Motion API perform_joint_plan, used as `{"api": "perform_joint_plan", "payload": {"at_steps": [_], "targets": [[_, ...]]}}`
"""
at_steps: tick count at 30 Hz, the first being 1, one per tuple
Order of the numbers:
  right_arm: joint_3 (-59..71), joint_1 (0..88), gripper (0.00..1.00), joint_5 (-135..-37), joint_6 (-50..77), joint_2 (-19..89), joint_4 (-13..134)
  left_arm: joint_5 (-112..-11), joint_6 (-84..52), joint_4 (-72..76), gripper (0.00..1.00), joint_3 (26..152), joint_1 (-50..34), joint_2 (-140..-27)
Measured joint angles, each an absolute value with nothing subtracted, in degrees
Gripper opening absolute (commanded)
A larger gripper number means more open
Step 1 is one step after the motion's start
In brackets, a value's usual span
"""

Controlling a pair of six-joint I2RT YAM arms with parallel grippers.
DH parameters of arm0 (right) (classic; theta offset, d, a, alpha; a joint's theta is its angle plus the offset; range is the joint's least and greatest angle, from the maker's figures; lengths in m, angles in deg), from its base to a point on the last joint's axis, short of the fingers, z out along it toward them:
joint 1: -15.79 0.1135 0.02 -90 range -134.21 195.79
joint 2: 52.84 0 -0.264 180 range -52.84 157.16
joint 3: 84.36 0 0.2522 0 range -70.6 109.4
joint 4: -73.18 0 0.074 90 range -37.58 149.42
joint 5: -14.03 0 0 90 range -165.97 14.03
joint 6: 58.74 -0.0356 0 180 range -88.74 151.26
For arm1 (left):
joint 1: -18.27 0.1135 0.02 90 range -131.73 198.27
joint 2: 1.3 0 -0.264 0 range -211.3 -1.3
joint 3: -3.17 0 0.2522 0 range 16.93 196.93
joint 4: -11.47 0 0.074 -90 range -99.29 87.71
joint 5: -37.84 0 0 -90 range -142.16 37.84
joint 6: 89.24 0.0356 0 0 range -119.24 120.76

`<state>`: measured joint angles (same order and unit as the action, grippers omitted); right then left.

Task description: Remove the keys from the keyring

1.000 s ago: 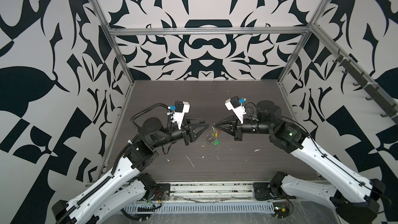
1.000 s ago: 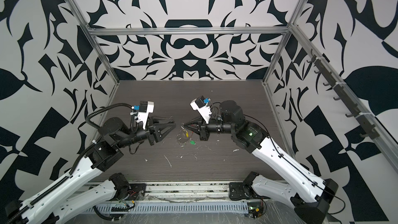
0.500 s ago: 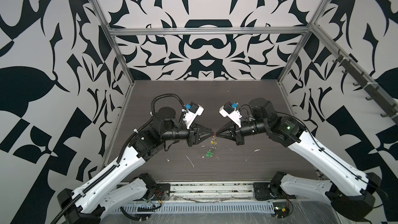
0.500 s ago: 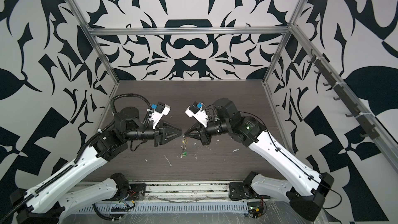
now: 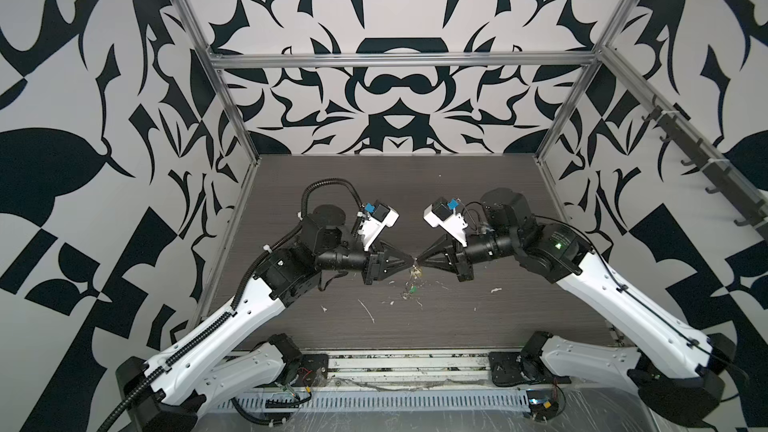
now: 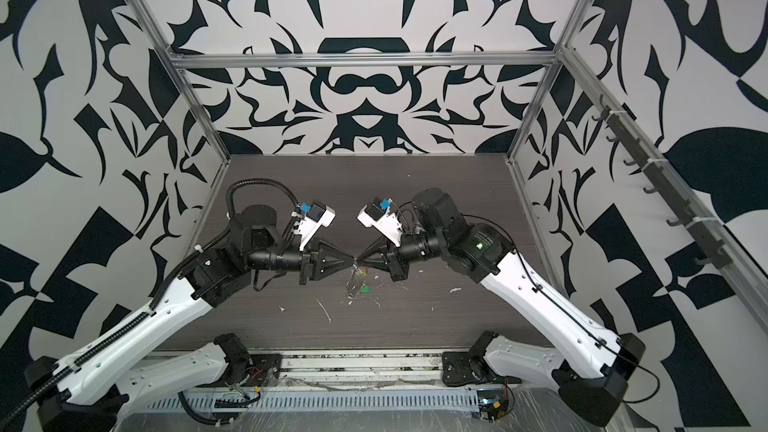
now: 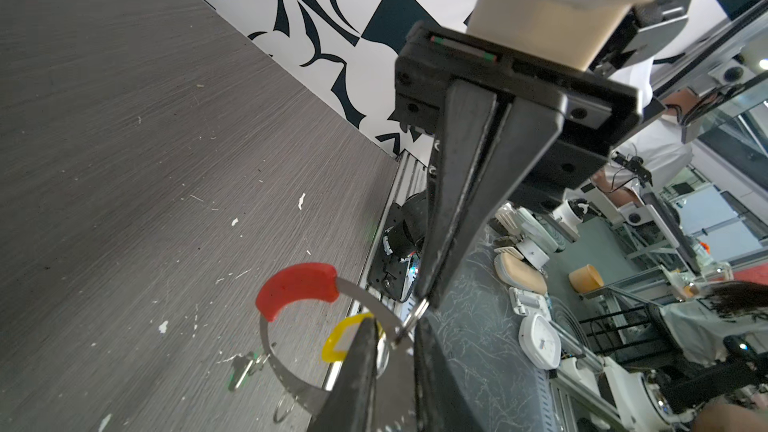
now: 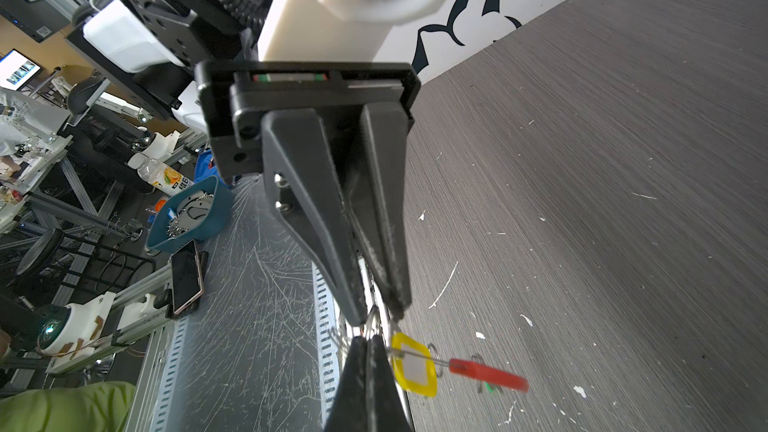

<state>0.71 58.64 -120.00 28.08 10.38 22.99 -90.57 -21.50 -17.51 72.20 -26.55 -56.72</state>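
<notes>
Both grippers meet tip to tip above the middle of the table. In both top views the keyring (image 5: 412,281) (image 6: 352,281) dangles below them. My right gripper (image 8: 365,340) (image 5: 418,260) is shut on its thin wire. My left gripper (image 7: 392,328) (image 8: 378,315) has its jaws a narrow gap apart, with the wire and a small ring (image 7: 415,317) between them. The yellow-headed key (image 8: 413,367) (image 7: 338,338) hangs right beside the tips. Further round the loop are the red sleeve (image 7: 297,286) (image 8: 486,371) and, lowest, the green-headed key (image 7: 241,371) (image 6: 365,289).
White flecks (image 5: 368,309) litter the dark wood-grain table (image 5: 374,193). Patterned walls with metal posts close off the left, right and back. Past the front edge lie a metal rail (image 8: 324,305), a blue bin (image 8: 187,218) and a phone (image 8: 187,276).
My left gripper swung in toward the right one, and its wide jaws narrowed round the keyring. The right arm shifted slightly and stayed shut on the wire.
</notes>
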Motion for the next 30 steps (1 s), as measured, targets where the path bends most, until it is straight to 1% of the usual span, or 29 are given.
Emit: {"api": "perform_joint_plan", "payload": {"at_steps": [4, 8, 11, 13, 15, 19, 23, 24, 26, 27, 28, 30], "targets": [[0.7, 58.6, 0.00, -120.1, 28.0, 10.5, 23.0, -91.1, -21.4, -17.6, 0.10, 72.2, -26.5, -56.7], [0.7, 58.5, 0.00, -120.1, 28.0, 10.6, 23.2, -91.6, -21.3, -17.6, 0.10, 72.2, -26.5, -56.7], [0.7, 58.5, 0.00, -120.2, 28.0, 10.6, 23.2, -91.7, -21.3, -17.6, 0.13, 72.2, -26.5, -56.6], [0.7, 58.5, 0.00, -120.4, 28.0, 10.6, 23.2, -91.7, -21.3, -17.5, 0.13, 72.2, -26.5, -56.6], [0.7, 58.5, 0.00, -120.5, 28.0, 10.6, 23.2, -91.7, -21.3, -17.5, 0.10, 72.2, -26.5, -56.6], [0.7, 58.4, 0.00, -120.3, 27.9, 10.7, 23.1, -92.1, -20.9, -17.5, 0.00, 72.2, -26.5, -56.6], [0.7, 58.3, 0.00, -120.3, 27.4, 10.9, 23.4, -91.8, -21.3, -17.5, 0.00, 72.2, -26.5, -56.6], [0.7, 58.2, 0.04, -120.3, 26.9, 10.9, 23.7, -91.4, -21.5, -17.2, 0.00, 72.2, -26.5, -56.4], [0.4, 58.2, 0.21, -120.0, 25.9, 10.6, 25.4, -90.2, -22.0, -15.7, 0.00, 71.6, -26.5, -55.6], [-0.3, 58.2, 0.28, -120.0, 25.0, 10.2, 27.0, -89.1, -22.4, -14.4, 0.00, 71.0, -26.6, -54.8], [-1.2, 58.3, 0.33, -120.0, 23.8, 9.6, 28.9, -87.7, -22.8, -13.1, 0.00, 70.4, -26.8, -54.0], [-3.8, 58.6, 0.38, -119.6, 21.3, 7.8, 33.2, -84.9, -23.3, -10.5, 0.00, 69.0, -27.2, -52.3]]}}
